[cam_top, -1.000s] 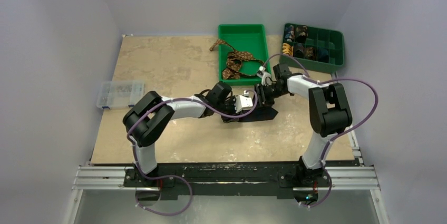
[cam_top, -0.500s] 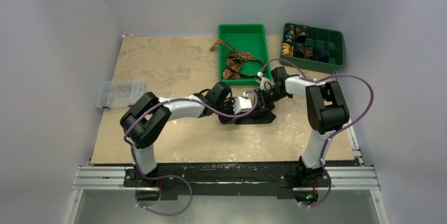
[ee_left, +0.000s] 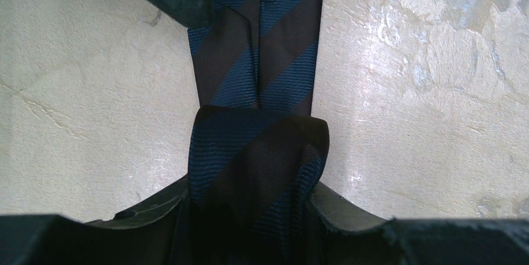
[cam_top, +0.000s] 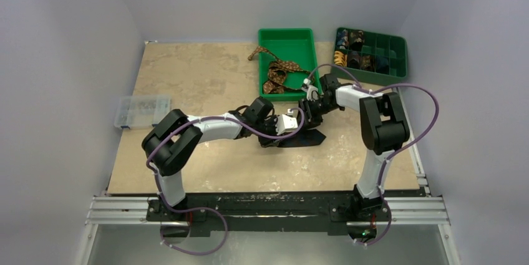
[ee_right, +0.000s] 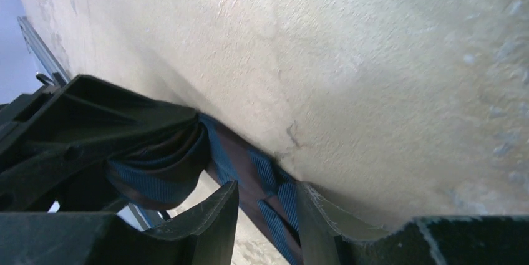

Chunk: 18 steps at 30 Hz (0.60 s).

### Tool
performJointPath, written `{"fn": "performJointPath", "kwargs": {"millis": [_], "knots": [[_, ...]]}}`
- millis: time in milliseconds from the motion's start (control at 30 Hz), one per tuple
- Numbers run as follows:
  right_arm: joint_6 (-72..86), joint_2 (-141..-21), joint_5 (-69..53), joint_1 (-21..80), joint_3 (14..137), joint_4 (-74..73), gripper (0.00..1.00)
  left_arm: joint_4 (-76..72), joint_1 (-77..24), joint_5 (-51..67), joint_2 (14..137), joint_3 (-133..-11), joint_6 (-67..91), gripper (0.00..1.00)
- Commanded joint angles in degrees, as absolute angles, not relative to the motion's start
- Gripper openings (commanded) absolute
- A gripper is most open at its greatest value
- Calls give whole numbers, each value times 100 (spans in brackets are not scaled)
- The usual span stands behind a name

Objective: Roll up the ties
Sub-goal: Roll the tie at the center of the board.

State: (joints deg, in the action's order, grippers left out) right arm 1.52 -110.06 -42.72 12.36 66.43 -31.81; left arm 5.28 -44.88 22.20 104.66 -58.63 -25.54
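Left wrist view shows the navy tie point(ee_left: 262, 40) flat on the beige table point(ee_left: 81, 121), blue and black diagonal stripes up. Ends at its near end in a small coil point(ee_left: 256, 159), rolled partway, roll axis crosswise to the strip. Runs on from the coil straight away from the camera and out past the top edge of that view. In the top external view, sits a little right of the table's centre, long axis left to right, coil at the left end, loose length pointing right and widening into a dark blade. Partly hidden there under both wrists.

Just beyond, toward the far edge: green tray point(cam_top: 267, 35) with the brown tie point(cam_top: 279, 73) heaped inside, one end draped over the left rim. Further right: green divided box point(cam_top: 399, 59), rolled ties point(cam_top: 354, 60) in its left cells. Well apart at the table's left edge: clear lidded box point(cam_top: 142, 110).

Left arm low, elbow bent near its base, forearm stretched rightward. Left gripper point(ee_left: 249, 187) clamped on the coil, one finger on each side. Right arm upright from its base, elbow high, forearm reaching left, wrist tipped down just right of the left gripper. Right gripper point(ee_right: 267, 189) straddling the loose strip beside the coil, fabric filling the gap. Those jaws do not pinch it yet.
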Motion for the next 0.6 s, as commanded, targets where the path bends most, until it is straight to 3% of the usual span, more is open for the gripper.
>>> {"fn": "performJointPath", "kwargs": {"millis": [0, 467, 567], "knots": [[282, -11206, -4255, 1350, 6947, -3081, 39, 883, -4465, 1941, 10659, -5765, -2575, 13], [168, -11001, -4616, 1494, 6942, -3425, 28, 873, -4465, 1887, 10705, -5774, -2582, 13], [202, -10824, -4454, 1494, 6890, -3331, 31, 876, -4465, 1882, 10705, -5775, -2581, 13]]}}
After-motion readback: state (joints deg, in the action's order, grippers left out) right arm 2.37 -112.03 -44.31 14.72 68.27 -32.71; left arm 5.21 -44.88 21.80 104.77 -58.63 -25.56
